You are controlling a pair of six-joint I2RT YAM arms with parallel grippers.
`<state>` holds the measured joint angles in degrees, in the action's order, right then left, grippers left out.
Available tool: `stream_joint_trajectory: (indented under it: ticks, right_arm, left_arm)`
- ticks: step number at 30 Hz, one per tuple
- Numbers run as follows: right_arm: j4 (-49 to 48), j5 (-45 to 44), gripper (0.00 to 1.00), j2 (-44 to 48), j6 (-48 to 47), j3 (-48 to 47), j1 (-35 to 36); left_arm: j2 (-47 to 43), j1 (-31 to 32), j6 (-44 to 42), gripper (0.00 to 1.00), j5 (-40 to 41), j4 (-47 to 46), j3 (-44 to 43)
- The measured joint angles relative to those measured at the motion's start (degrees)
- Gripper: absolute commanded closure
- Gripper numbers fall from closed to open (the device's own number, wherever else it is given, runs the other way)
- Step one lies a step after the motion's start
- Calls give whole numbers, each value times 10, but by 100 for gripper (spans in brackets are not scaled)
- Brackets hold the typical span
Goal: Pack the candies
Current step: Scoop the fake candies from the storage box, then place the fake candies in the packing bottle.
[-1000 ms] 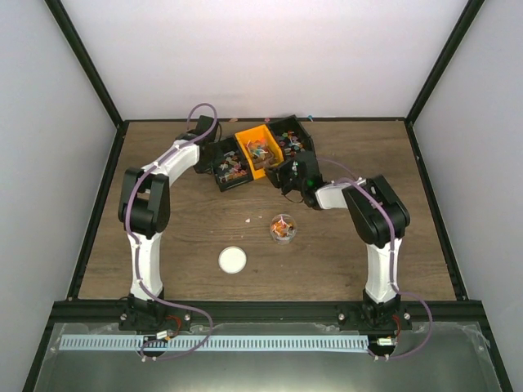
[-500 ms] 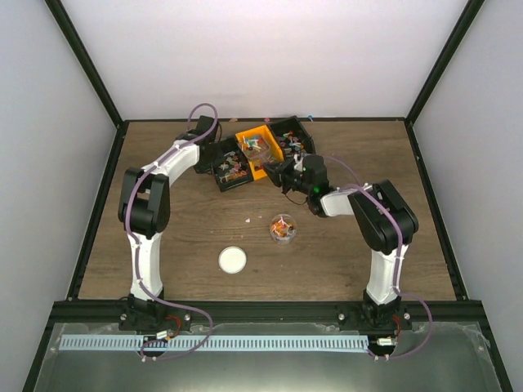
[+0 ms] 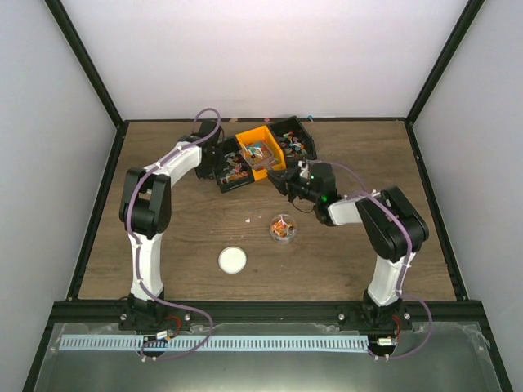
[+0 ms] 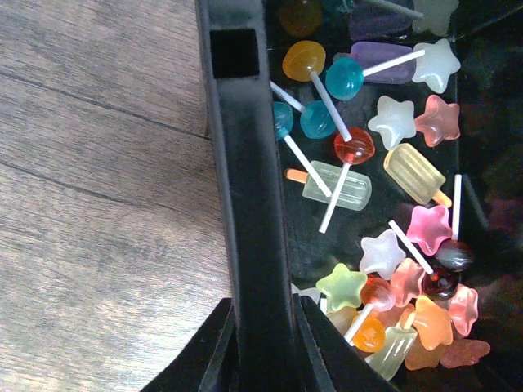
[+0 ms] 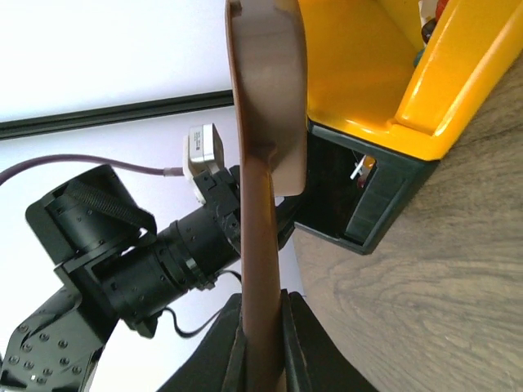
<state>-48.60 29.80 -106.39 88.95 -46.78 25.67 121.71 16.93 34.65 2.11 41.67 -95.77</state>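
The right gripper [image 5: 261,331] is clamped on the brown scoop [image 5: 263,114], its blade level above the orange bin, with candies on it. The left gripper [image 4: 263,327] pinches a wall of the black bin [image 4: 245,163], where candies [image 4: 359,147] lie heaped, with a few more in the jar [image 3: 283,227] nearer mid-table. Best to keep the loaded blade level and carry it to the jar.

The wall of a bin [image 4: 245,163] stands between the fingers [image 4: 219,351] of the left gripper [image 4: 263,306]. The candies [image 4: 384,188] lie inside it, to the right of the fingers, and the table [image 4: 98,204] lies to their left. The scoop [image 5: 265,122] stands between the fingers of the right gripper [image 5: 261,298] and reaches ahead of them. A second bin [image 5: 368,73] lies ahead, to their right.
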Motion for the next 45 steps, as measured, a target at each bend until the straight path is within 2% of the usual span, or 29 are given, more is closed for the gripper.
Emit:
stream_joint_trajectory:
  ticks: [12, 15, 21, 31, 40, 43, 45]
  right_arm:
    - [-17, 36, 99, 158, -41, 151, -51]
    - [7, 57, 99, 208, -61, 183, -62]
    - [86, 95, 99, 349, -103, 237, -65]
    - [296, 121, 99, 656, -135, 335, -75]
    - [565, 104, 99, 974, -131, 375, -76]
    - [640, 93, 99, 1037, -131, 375, -76]
    - [688, 87, 99, 1044, -141, 370, -76]
  left_arm:
    - [0, 0, -6, 72, 0, -2, 11]
    - [0, 0, -9, 68, 0, -1, 14]
    - [0, 0, -19, 67, 2, 3, 14]
    - [0, 0, -23, 66, 3, 6, 15]
    - [-6, 0, -25, 66, 2, 4, 24]
    - [-7, 0, -25, 66, 0, 3, 27]
    - [-7, 0, -25, 66, -2, 0, 30]
